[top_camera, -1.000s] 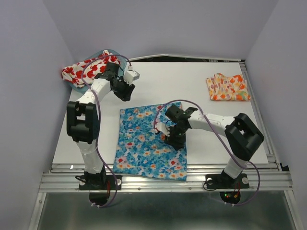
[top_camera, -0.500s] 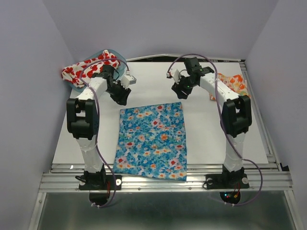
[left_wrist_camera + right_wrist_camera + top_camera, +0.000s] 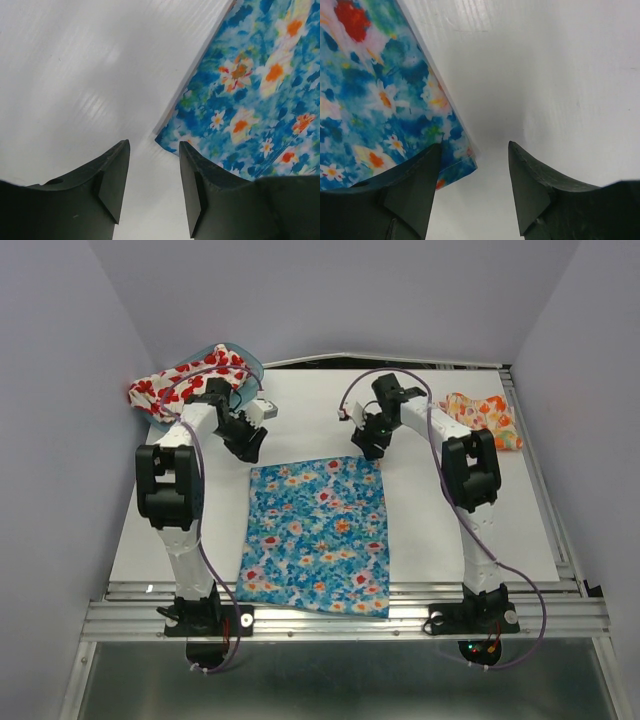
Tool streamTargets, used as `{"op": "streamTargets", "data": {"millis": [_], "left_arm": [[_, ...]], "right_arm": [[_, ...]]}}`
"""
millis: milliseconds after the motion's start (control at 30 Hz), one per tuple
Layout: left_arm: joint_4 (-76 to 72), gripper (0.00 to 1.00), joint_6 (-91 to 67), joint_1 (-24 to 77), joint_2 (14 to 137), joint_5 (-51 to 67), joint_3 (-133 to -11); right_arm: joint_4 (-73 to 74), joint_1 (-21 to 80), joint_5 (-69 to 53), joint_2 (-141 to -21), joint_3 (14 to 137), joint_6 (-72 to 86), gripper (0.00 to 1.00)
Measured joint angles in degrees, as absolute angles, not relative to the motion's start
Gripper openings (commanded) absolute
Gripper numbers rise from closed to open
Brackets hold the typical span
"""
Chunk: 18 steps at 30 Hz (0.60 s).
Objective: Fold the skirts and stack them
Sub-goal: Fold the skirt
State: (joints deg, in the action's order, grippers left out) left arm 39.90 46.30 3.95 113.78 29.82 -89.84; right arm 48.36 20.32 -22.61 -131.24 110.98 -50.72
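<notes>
Hovering at the far left corner of the blue skirt (image 3: 315, 535), the left gripper (image 3: 152, 145) is released: jaws apart, nothing between them. In the left wrist view the cloth corner lies on the table (image 3: 310, 400) just ahead of the gap, nearer the right-hand finger.

The right gripper (image 3: 475, 146) is likewise released and empty, with its jaws spread at the far right corner of the same skirt. In the right wrist view that corner sits just beside the left-hand finger.

The blue skirt lies flat and spread out in the middle of the table, its near edge at the front rim.

The white skirt with red poppies (image 3: 185, 375) lies bunched at the far left corner, in the teal tub (image 3: 250, 365).

The orange-yellow skirt (image 3: 485, 415) lies at the far right, well apart from the blue one, partly hidden by the right arm (image 3: 455, 455).
</notes>
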Motion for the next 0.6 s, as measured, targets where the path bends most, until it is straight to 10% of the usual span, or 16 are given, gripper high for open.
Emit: {"op": "streamTargets", "data": {"millis": [600], "left_arm": [[40.62, 0.53, 49.91, 3.27, 119.20, 27.68, -89.49]], "right_arm": [[49.32, 20.32, -23.33, -131.83, 108.90, -57.19, 0.25]]}}
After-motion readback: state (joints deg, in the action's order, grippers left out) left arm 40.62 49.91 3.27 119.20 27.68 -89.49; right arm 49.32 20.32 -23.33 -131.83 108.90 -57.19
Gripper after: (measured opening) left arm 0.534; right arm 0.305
